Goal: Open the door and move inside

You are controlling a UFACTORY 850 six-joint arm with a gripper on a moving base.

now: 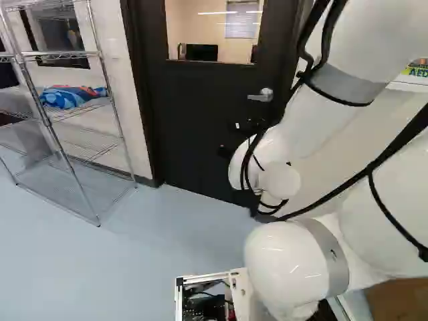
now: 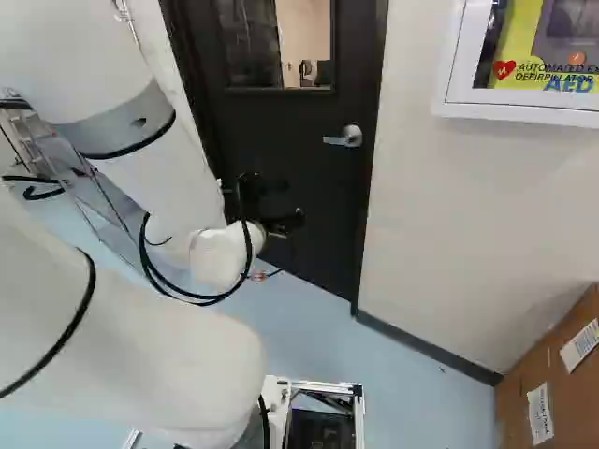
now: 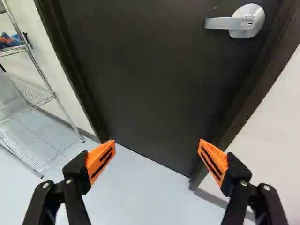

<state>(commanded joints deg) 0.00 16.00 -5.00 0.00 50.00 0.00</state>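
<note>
The dark door [image 1: 194, 120] stands closed in its frame, with a window in its upper part. Its silver lever handle [image 2: 344, 137] is on the door's right side in the right base view. My gripper [image 2: 267, 206] shows there as a dark shape in front of the door, lower than the handle. In the wrist view the gripper [image 3: 157, 157] has its orange-padded fingers wide apart with nothing between them. The handle [image 3: 241, 21] lies ahead in that view, beyond the finger on the door-frame side, touching neither finger.
A wire shelf rack [image 1: 80, 110] with blue cloth on it stands along the wall left of the door. Right of the door, a white AED cabinet [image 2: 524, 103] hangs on the wall. A cardboard box [image 2: 552, 383] stands at the right of the right base view.
</note>
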